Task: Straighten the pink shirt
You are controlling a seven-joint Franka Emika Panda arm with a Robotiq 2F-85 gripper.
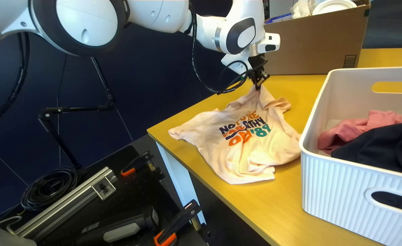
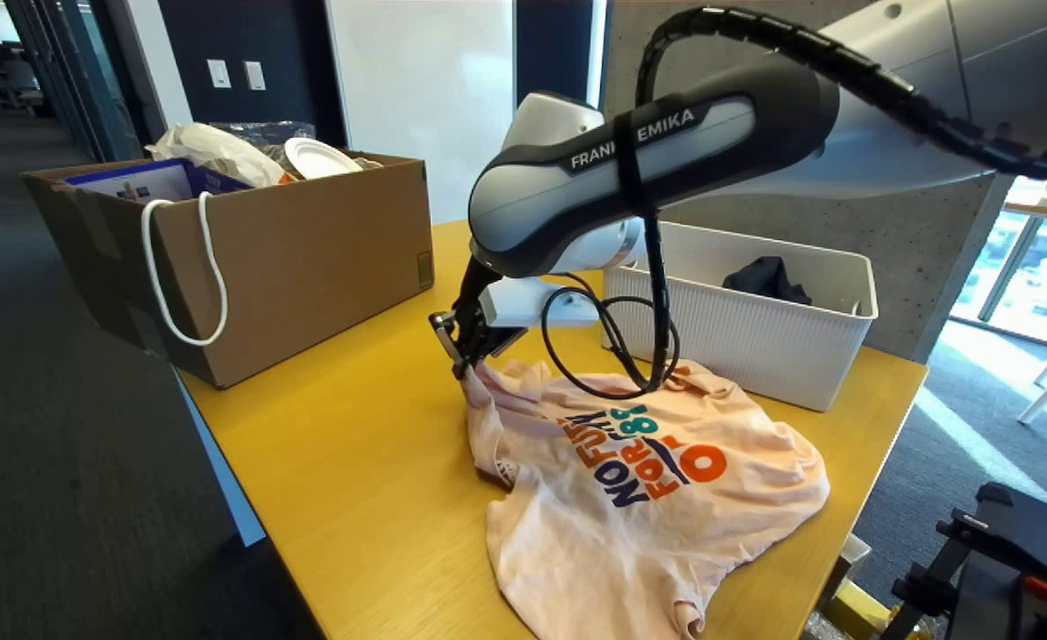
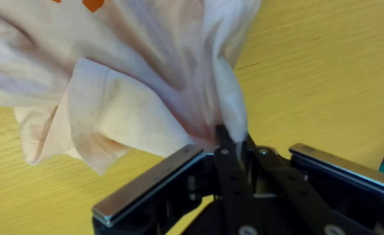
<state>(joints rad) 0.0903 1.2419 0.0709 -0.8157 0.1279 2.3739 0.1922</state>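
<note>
The pink shirt lies wrinkled on the yellow table, in both exterior views (image 1: 204, 128) (image 2: 590, 542). Its printed graphic faces up. One edge is pinched and raised, with folds running down from it. My gripper (image 1: 257, 85) is shut on that raised edge, at the shirt's end nearer the cardboard box; this also shows in an exterior view (image 2: 463, 360). In the wrist view, cloth of the shirt (image 3: 123, 111) runs into the closed fingertips (image 3: 236, 140), and a folded sleeve lies to the left. Part of the shirt is behind the hanging cable in an exterior view.
A white ribbed bin (image 1: 337, 188) stands beside the shirt, its wall close to or touching the cloth. It holds deeper pink cloth (image 1: 354, 130) and a black garment (image 1: 385, 147). A full cardboard box (image 2: 328, 249) stands behind. The yellow table (image 2: 381, 498) has an open edge.
</note>
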